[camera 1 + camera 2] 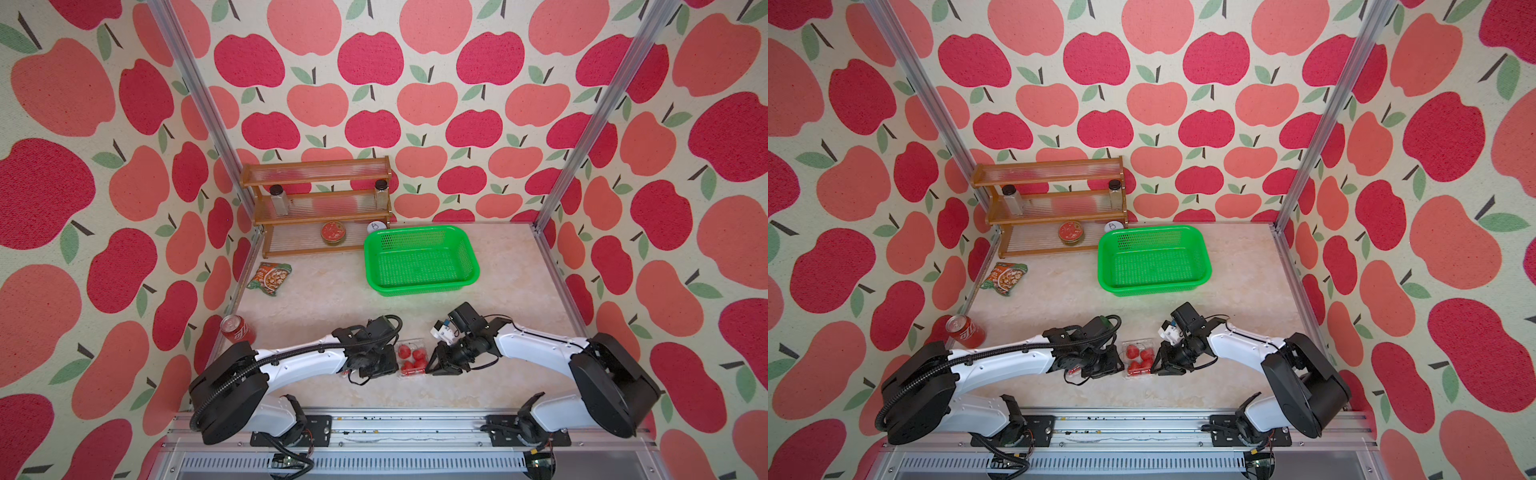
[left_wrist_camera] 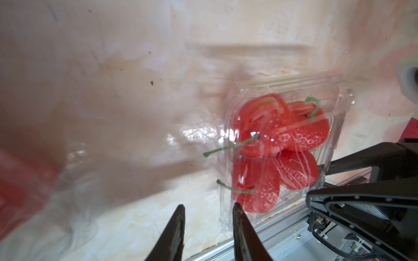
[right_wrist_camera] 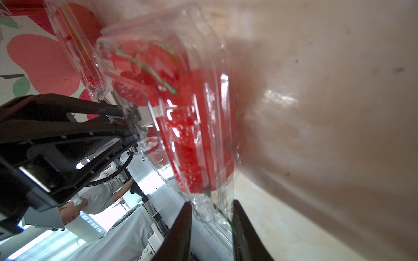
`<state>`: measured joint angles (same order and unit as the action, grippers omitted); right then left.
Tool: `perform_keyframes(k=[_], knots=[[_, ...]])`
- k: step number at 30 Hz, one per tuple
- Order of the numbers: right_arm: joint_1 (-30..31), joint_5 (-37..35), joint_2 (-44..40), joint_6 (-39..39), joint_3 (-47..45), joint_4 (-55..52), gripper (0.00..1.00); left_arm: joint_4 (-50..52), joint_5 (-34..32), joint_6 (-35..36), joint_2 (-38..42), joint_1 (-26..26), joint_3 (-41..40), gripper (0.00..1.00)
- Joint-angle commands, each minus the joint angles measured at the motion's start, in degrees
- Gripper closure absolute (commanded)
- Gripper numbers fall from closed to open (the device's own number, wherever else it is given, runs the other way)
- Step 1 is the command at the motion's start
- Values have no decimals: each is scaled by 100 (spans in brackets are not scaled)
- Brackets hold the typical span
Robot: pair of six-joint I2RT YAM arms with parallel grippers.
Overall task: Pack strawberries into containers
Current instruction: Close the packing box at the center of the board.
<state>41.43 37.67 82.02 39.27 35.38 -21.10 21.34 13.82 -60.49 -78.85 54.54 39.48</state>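
You have the box [image 1: 415, 343], a squarish clear thin-plastic clamshell, lying flat with lid down at 6 o'clock on the marbled table [image 1: 332, 299], its slightly longer axis running 12 to 6; it holds four glossy, dimpled red berries [image 1: 404, 352], thin green stems [image 2: 226, 146] crossing its rim, and which way their tips point cannot be told. Your left gripper [image 2: 208, 211] sits at the box's 9 o'clock, jaws apart with table surface showing between them. Your right gripper [image 3: 211, 202] sits at its 3 o'clock, jaws astride the box's edge; whether they pinch it cannot be told.
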Motion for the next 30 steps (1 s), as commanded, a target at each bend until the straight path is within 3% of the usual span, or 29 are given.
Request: perform_keyframes(k=[1, 21, 24, 26, 30], knots=[[-47, -29, 215, -189, 149, -286, 69, 318, -131, 28, -41, -58, 19, 66], [-135, 65, 724, -605, 580, -361, 77, 506, -147, 187, -610, -172, 665, 66], [-161, 118, 775, -636, 626, -316, 82, 561, -232, 168, -521, -194, 683, 66], [-170, 110, 764, -661, 670, -324, 78, 563, -286, 147, -457, -205, 692, 66], [-196, -48, 548, -748, 827, -518, 46, 600, -372, 196, -333, -241, 751, 66]])
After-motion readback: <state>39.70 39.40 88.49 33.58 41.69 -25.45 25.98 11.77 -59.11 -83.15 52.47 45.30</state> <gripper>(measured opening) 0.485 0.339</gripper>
